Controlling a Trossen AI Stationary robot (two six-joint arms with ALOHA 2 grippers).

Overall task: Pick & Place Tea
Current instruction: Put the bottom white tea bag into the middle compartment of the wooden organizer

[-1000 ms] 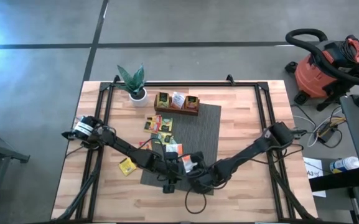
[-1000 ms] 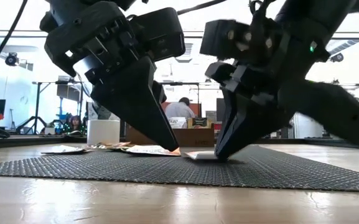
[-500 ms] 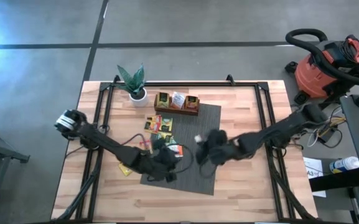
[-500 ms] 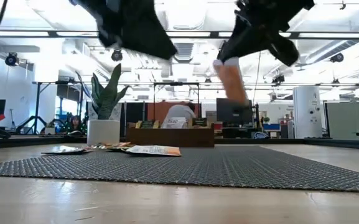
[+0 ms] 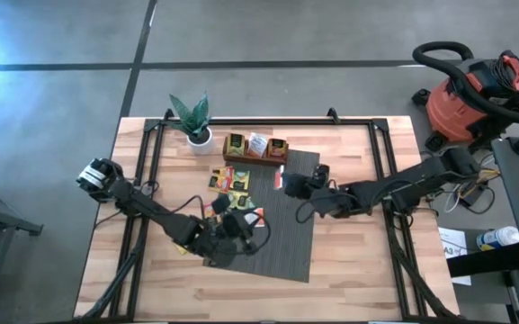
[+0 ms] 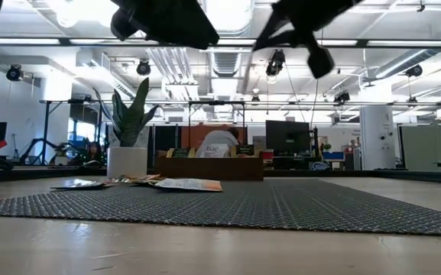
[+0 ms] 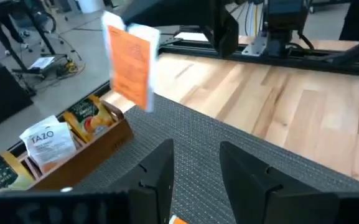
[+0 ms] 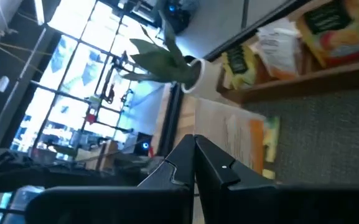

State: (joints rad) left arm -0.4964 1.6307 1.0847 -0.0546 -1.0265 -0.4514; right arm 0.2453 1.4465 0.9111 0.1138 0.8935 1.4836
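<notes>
White-and-orange tea sachet (image 7: pixel 131 64) pinched between right gripper (image 5: pixel 283 180) jaws, hanging over grey mat (image 5: pixel 297 236) just beside wooden tray (image 5: pixel 255 148). Tray holds 3 upright sachets. Left gripper (image 5: pixel 232 225) jaws apart, empty, over mat; bare mat lies beyond its fingertips.

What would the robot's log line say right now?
left gripper open over mat | right gripper shut on white-orange sachet, aloft near wooden tray
</notes>
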